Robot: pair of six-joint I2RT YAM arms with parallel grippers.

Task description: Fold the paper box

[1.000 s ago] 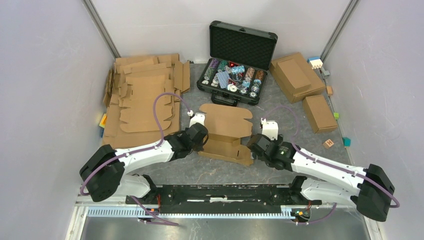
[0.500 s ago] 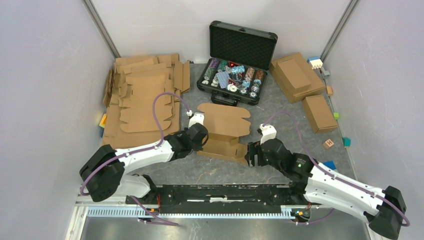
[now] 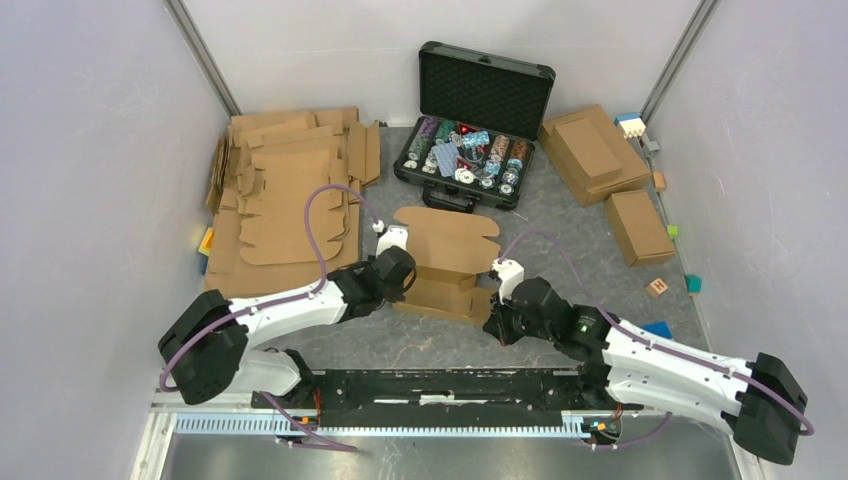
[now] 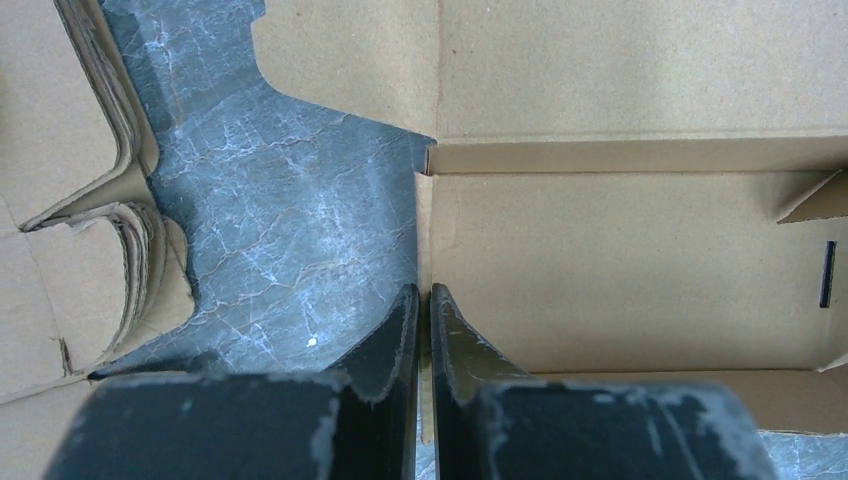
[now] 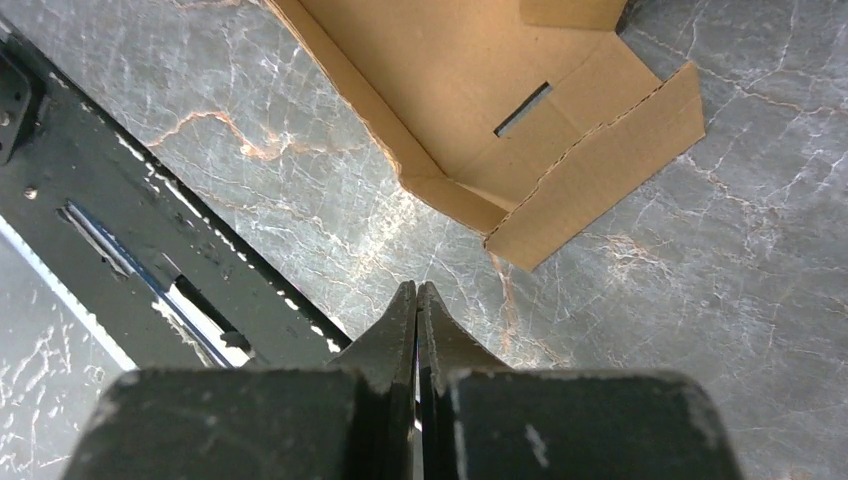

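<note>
Mid-fold: left hand (image 4: 424, 330) pinches the paper box's (image 4: 620, 260) left wall; right hand (image 5: 417, 320), closed and empty, probably nudges the right flap up next.

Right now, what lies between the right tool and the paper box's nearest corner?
Only bare grey table, between right tool and paper box, seen in the right wrist view.

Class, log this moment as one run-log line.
left claw: shut on box side wall | right claw: shut, empty, near box corner | box: partly folded
</note>
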